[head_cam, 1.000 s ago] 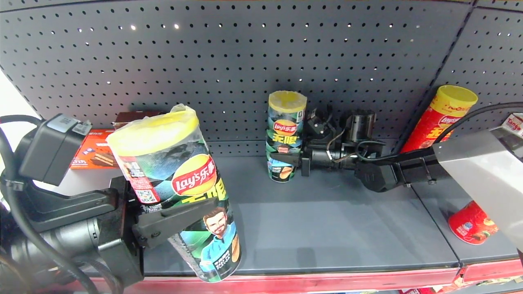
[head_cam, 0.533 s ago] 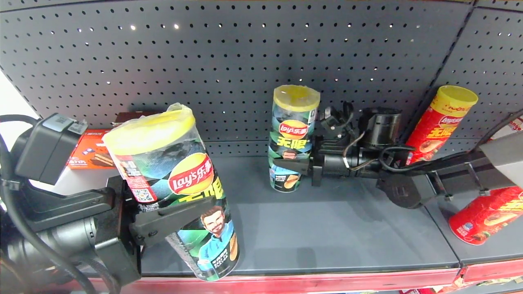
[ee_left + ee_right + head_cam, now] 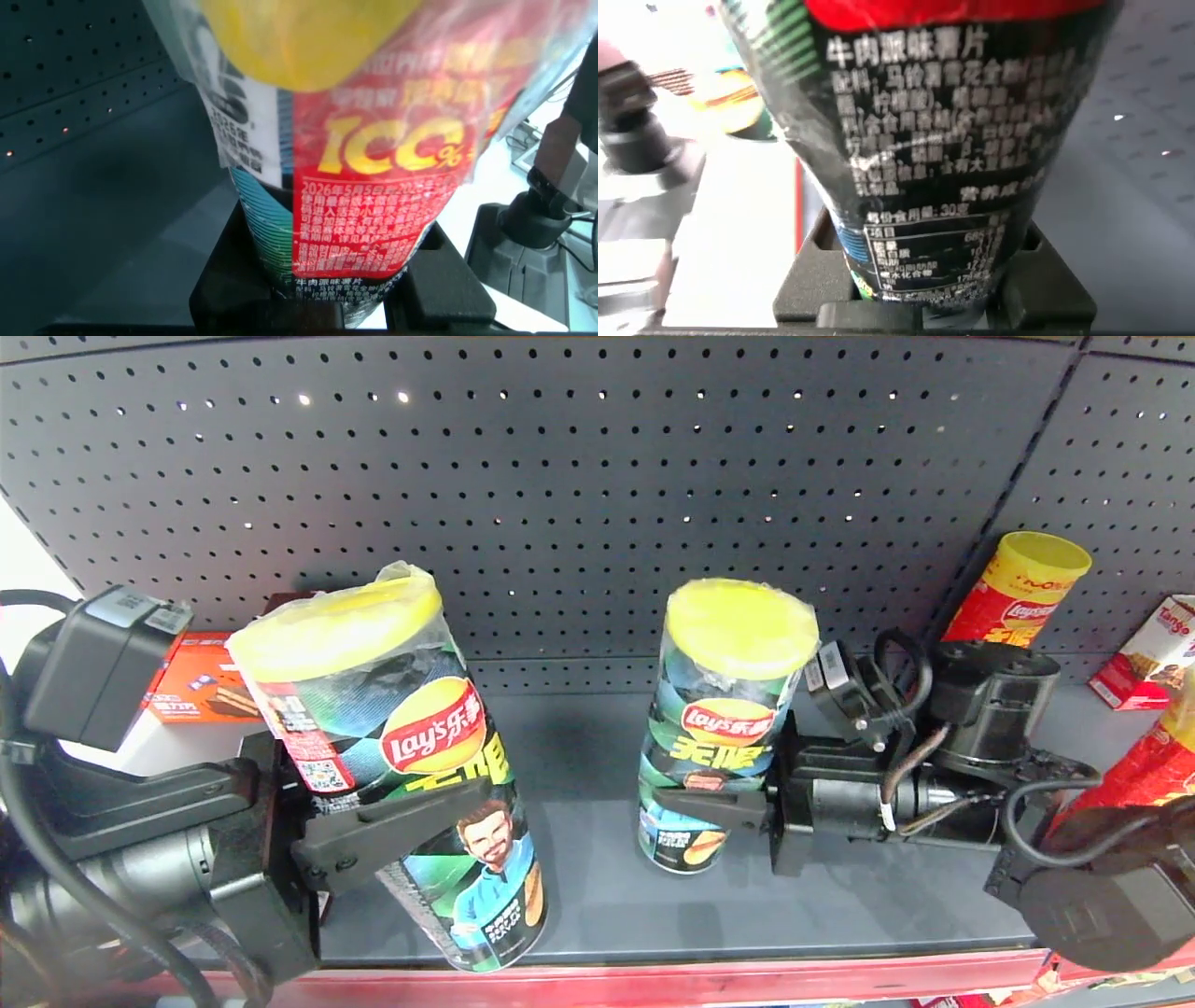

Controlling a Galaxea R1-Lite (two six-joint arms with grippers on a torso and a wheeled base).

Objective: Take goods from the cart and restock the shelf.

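Shelf [image 3: 597,896]: green-labelled left can [image 3: 401,747], right can [image 3: 724,728]

Bright, even light bathes the grey shelf [image 3: 607,915]; pinpoints glow through pegboard [image 3: 560,476] holes at 11 o'clock, white glare burns at 9 o'clock, soft shadows flank the left can [image 3: 392,756] and right can [image 3: 724,709], edges bow.

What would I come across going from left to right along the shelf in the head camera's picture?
orange snack box → green chip can with the yellow lid at the shelf's front edge → second green chip can mid-shelf → red-and-yellow can against the back panel → red box
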